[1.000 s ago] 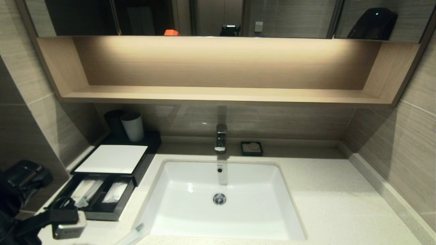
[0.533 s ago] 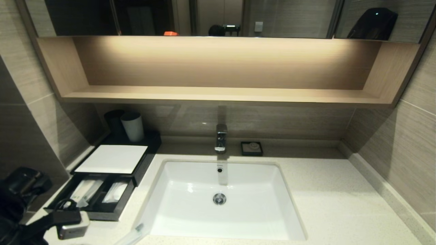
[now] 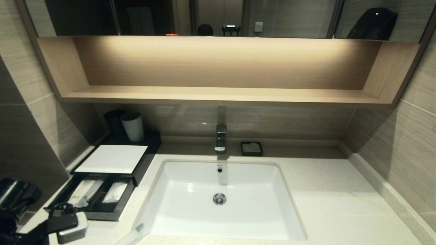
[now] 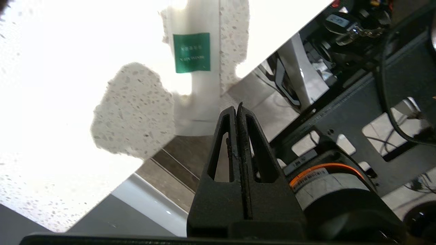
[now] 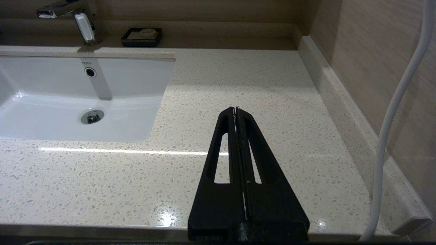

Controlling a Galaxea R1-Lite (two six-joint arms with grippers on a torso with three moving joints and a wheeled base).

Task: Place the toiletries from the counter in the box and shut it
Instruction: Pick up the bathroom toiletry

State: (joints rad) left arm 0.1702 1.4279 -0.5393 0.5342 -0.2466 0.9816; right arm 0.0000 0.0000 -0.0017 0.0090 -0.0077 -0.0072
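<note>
The left hand (image 4: 237,108) is pressed fully together with nothing held, and just ahead of it a slim packet (image 4: 194,78) with a green label lies flat on the table (image 4: 133,109), overhanging the near edge. It is judged light, soft and slippery in its wrap, best pinched across its overhanging end. The box (image 3: 102,190) lies beyond with its drawer pulled out; the right hand (image 5: 235,109), likewise pressed together and empty, is parked at the table's near side, on the right.

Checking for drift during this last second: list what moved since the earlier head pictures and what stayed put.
The left arm sank lower and back toward the frame's bottom-left corner; its left gripper, fingers shut and empty, took hold of nothing. The box, its open drawer with packets, the packet on the counter and the cup stayed put.
</note>
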